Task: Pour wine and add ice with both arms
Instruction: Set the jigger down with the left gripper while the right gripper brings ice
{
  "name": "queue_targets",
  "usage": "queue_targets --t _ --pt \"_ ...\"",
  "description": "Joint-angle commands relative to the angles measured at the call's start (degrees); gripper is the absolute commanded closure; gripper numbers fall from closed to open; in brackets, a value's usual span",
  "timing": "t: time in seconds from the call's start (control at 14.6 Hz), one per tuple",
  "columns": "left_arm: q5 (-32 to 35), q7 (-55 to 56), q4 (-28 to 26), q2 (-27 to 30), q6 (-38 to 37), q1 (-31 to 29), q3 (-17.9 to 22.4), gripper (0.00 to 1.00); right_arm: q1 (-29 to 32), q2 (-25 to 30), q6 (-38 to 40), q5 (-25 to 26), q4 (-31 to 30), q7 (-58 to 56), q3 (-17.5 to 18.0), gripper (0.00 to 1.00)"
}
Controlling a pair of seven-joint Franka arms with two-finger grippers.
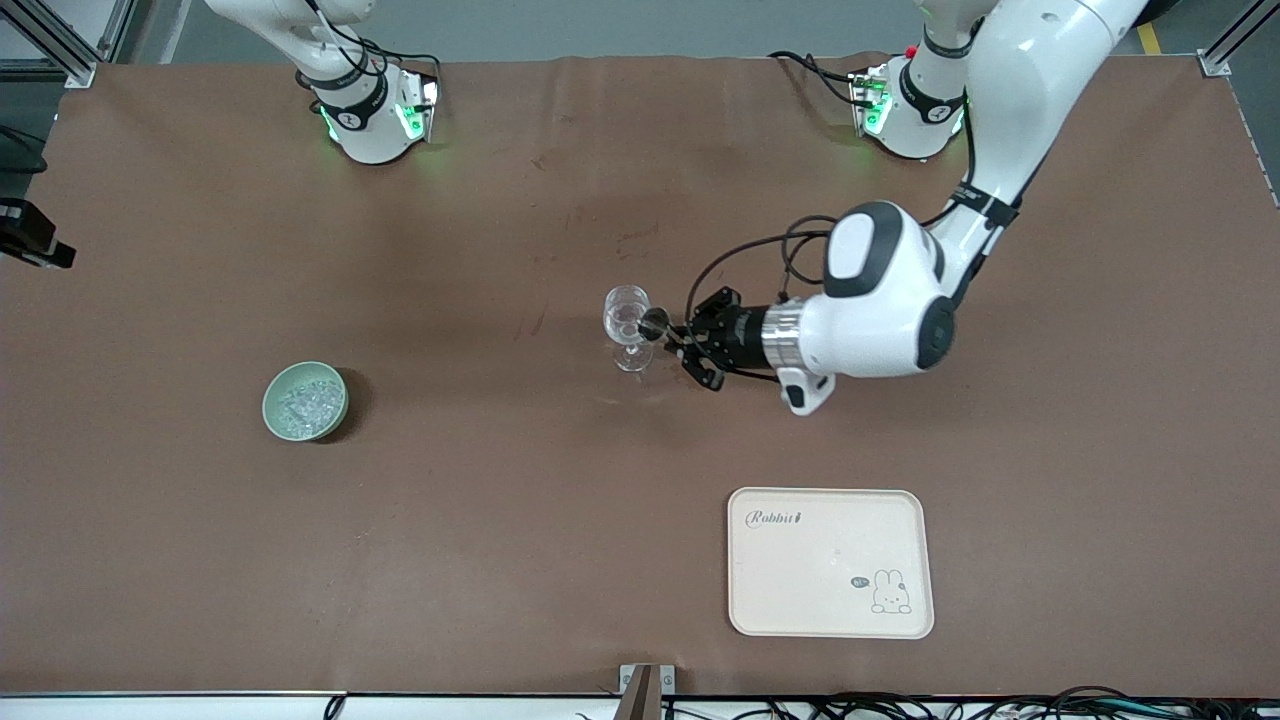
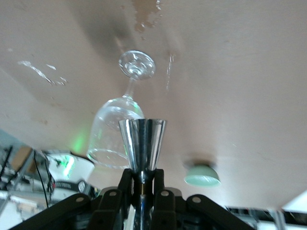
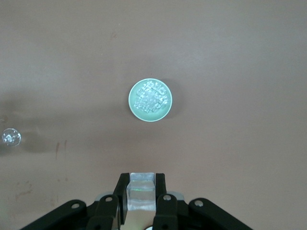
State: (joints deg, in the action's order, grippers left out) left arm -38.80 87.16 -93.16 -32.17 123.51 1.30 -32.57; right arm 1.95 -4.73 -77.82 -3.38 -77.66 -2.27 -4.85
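While our left tool [image 2: 142, 184] tips its clamped steel jigger [image 2: 142, 143] at the wine glass [image 1: 627, 320], our right tool [image 3: 142, 194], clamped on a clear block of ice, waits above the ice [image 3: 150, 97] in its green bowl [image 3: 132, 98], none yet added.

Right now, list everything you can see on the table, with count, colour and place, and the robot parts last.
Wine glass: one, clear, upright mid-table.
Jigger: one, silver metal, held by the left end effector, its mouth at the glass.
Bowl: one, pale green, toward the right arm's end.
Ice: one heap, clear, in the bowl.
Tray: one, cream, nearer the front camera than the glass.
Left end effector: black, beside the glass.
Right end effector: black, high above the bowl, holding a clear block.
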Motion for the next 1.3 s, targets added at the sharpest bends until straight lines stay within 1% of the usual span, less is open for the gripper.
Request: queue_targets --t 0.0,0.21,0.27,0.41,0.48,0.69,0.75,0.89,0.96,1.1,1.24 --pt "-5.31 -3.74 3.33 -3.24 -2.57 -4.71 -0.39 1.00 -4.48 1.04 0.04 -0.22 -1.09 6.01 0.28 0.98" --pt "-5.94 -5.25 8.16 -8.16 -3.54 -9.89 -0.39 1.00 -11.42 0.95 -0.40 -0.48 -0.83 14.99 0.71 0.99" --pt "-6.29 -5.51 9.65 -9.65 -3.54 -11.21 -0.39 1.00 -12.57 0.95 -0.83 -0.57 -0.74 17.62 2.63 0.99" --pt "-8.74 -7.52 12.90 -13.34 -3.45 -13.94 -0.13 1.00 -13.89 0.16 -3.54 -0.57 -0.65 26.04 8.16 0.99" --pt "-9.88 -9.53 14.31 -15.36 -3.45 -15.52 0.22 1.00 -14.86 -0.97 -5.56 -0.57 -0.65 30.79 10.36 0.99" --pt "-11.47 -17.44 15.91 -20.02 -2.49 -19.65 0.66 1.00 -19.33 -6.24 -11.62 0.13 -0.65 45.11 16.78 0.99" --pt "-12.00 -19.73 16.69 -21.78 -1.79 -20.71 0.75 1.00 -20.83 -8.09 -13.82 0.22 -0.65 49.25 18.02 0.99" --pt "-12.79 -23.42 16.88 -24.33 -0.47 -22.38 1.02 1.00 -24.86 -12.39 -17.61 1.35 -0.65 55.41 18.91 1.00" --pt "-14.19 -26.31 16.88 -25.65 -0.20 -23.26 1.02 1.00 -26.71 -14.24 -18.67 2.84 -0.57 57.53 18.91 1.00" --pt "-17.96 -30.45 16.88 -27.93 -0.20 -24.32 1.45 1.00 -29.79 -17.84 -22.52 3.99 -0.57 60.70 18.91 1.00" --pt "-20.95 -33.71 16.88 -29.08 -0.20 -24.24 3.29 1.00 -31.64 -20.66 -24.39 5.22 -0.57 61.68 18.91 1.00"
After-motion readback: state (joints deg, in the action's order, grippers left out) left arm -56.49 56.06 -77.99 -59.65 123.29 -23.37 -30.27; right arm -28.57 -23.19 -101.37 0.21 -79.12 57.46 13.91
